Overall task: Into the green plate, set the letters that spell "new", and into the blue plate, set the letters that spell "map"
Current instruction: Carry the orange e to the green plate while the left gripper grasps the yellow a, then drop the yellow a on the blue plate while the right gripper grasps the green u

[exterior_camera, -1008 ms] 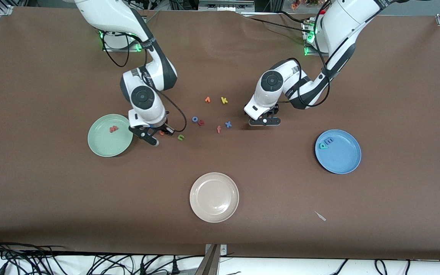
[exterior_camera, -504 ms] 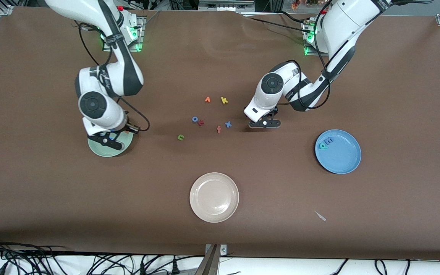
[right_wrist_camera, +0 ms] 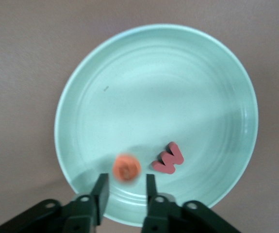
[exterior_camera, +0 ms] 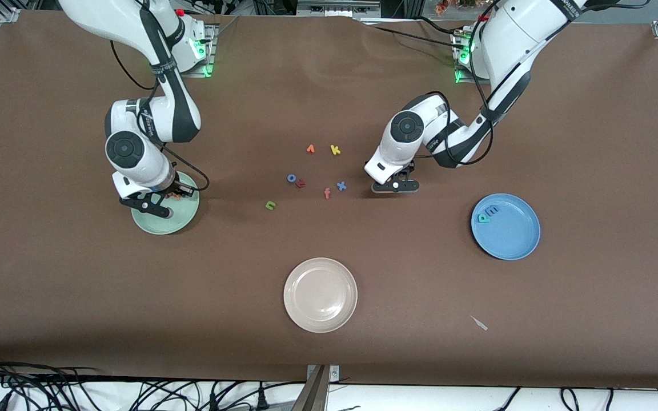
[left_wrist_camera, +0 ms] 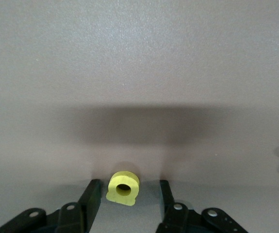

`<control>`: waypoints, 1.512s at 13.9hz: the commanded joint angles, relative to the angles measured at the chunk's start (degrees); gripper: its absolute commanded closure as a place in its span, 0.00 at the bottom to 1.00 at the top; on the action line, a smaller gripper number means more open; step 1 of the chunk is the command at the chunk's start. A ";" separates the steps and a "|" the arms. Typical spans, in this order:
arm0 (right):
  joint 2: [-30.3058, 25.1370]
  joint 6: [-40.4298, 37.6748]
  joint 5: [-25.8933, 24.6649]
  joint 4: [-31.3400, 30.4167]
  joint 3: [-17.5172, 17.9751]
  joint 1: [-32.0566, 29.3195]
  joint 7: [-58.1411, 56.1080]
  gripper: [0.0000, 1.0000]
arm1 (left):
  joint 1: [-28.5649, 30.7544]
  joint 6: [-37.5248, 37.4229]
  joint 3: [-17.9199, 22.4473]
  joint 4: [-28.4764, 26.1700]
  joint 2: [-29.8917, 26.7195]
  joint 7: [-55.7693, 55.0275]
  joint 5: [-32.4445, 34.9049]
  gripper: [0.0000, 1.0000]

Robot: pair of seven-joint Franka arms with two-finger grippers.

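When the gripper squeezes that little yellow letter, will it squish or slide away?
The yellow "a" looks like thick foam, so it probably squishes slightly. It lies flat on the table between the left gripper's open fingers, so likely stays put. It seems very light.

Bright even overhead light, soft shadows beneath arms, orange "e" (right_wrist_camera: 126, 168) motion-blurred, front view crisp throughout

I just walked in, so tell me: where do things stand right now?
Right pincer open over green plate, orange-red "e" dropping beside "w". Left pincer low, open astride yellow "a". Nothing in the way.
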 commanded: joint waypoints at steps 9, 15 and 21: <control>-0.89 0.51 0.41 3.08 8.09 1.21 16.63 0.27 | -0.10 -1.27 1.13 1.93 0.70 -0.15 3.55 0.77; 5.51 0.51 0.50 12.22 13.28 2.18 28.95 0.26 | 3.23 -21.54 0.95 11.84 0.09 16.68 -3.46 0.81; 9.47 0.68 0.58 16.88 15.40 2.80 34.41 0.26 | 17.01 -36.08 0.95 18.63 0.09 46.74 -5.50 0.81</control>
